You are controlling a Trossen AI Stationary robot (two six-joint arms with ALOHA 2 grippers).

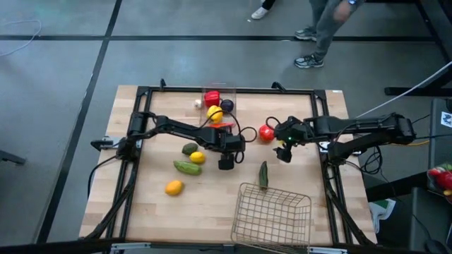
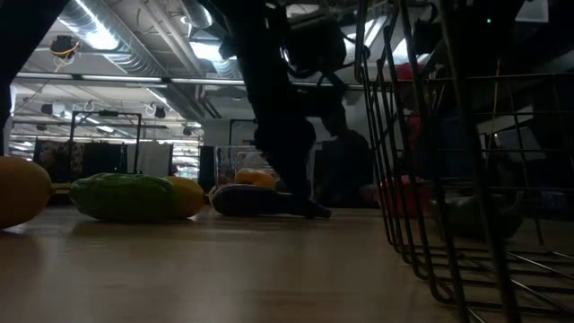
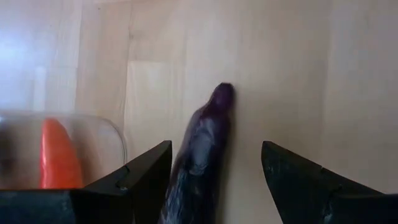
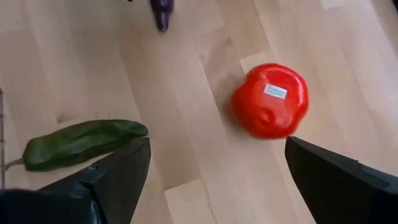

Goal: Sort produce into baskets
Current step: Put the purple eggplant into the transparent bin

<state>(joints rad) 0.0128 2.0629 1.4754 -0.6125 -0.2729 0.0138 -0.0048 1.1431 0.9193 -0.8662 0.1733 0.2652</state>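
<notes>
My left gripper is open, low over the table's middle. Its fingers stand on either side of a dark purple eggplant that lies flat on the wood. Whether the eggplant touches a finger, I cannot tell. My right gripper is open and empty. A red tomato lies on the table just ahead of it, and a green pepper lies beside one finger. The clear bin at the far middle holds red, yellow and purple pieces and an orange carrot. The wire basket stands at the near right.
A dark green piece, a yellow lemon, a green cucumber and an orange piece lie left of my left gripper. A small white piece lies beside the bin. A person's legs show beyond the far edge.
</notes>
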